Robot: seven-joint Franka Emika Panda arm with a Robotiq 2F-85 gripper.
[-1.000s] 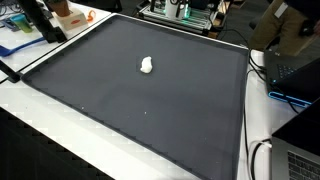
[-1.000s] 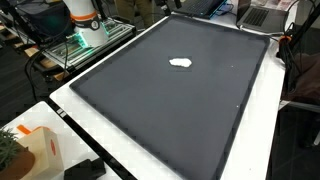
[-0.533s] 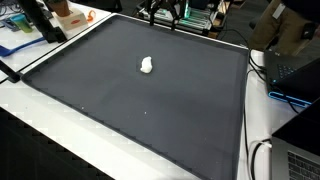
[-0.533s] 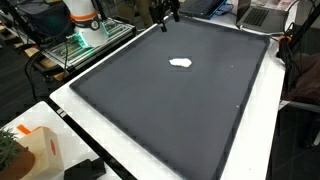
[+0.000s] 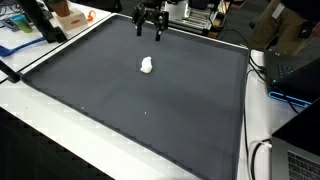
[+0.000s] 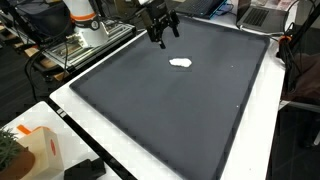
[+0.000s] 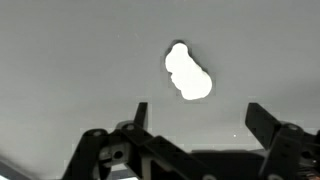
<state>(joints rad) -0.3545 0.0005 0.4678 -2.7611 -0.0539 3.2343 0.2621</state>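
**Jaws fully open, empty, hanging short of the white lump**

Wrist view, nearest first: the jaws are spread as wide as they go. Nothing is gripped, and only bare mat shows between them. The fingertips sit at the bottom of the picture, well apart from each other.

Just past the gap lies the white lump, roughly centred between the two fingers. It is two-lobed, a bit like a peanut, and lies flat with its long axis on a diagonal. It is clear of both fingertips, with no contact.

In both exterior views the jaws point down over the edge of the dark mat. That edge is the one on the side of the robot base. The jaws are above the mat and not touching it, but the height can't be judged.

The lump is the only item on the mat. It lies inboard of that edge, near the jaws but apart from them. In an exterior view it reads as a small bright blob on the mat's half nearer the base.

The mat covers most of the desk, leaving a white rim of desk around it.

Further out:
- A beige box sits off one mat corner.
- A laptop and cables run along the mat's other side.
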